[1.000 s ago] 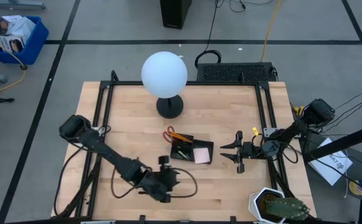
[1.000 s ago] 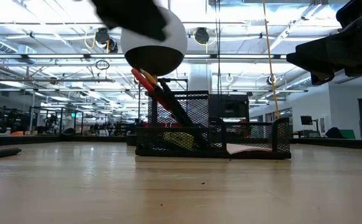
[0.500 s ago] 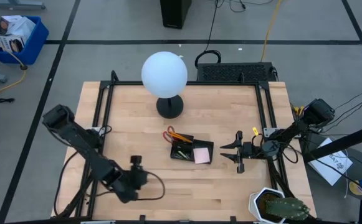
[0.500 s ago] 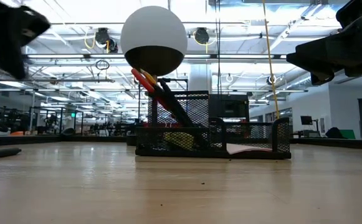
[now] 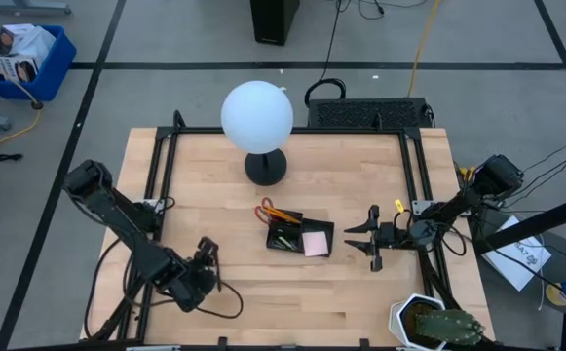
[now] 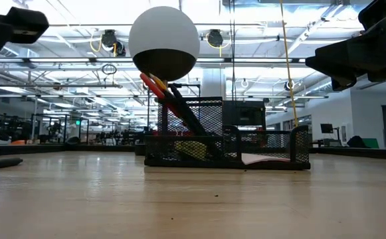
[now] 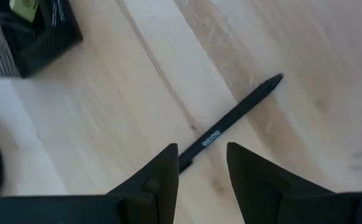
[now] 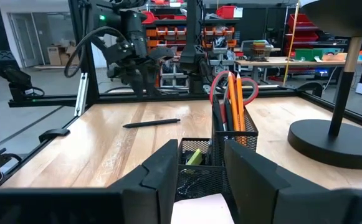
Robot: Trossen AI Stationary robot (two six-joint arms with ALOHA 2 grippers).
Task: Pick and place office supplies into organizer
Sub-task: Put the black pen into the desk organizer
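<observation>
The organizer, a low black mesh tray, stands mid-table. In it are red-handled scissors and orange pencils, leaning upright. It also holds a pink sticky-note pad and a yellow-green piece. A black pen lies flat on the wood near the left front; it also shows in the right wrist view. My left gripper hangs open above the pen's near end, pointing steeply down. My right gripper waits open and level, just right of the organizer.
A white globe lamp on a round black base stands behind the organizer. A potted plant sits at the table's front right corner. Black frame rails run along both sides. Bare wood lies between the pen and the organizer.
My left gripper has swung from the table's front middle toward the left edge, rolling and tipping more steeply downward as it went. It now stands above the pen. The organizer and its contents have not moved.
</observation>
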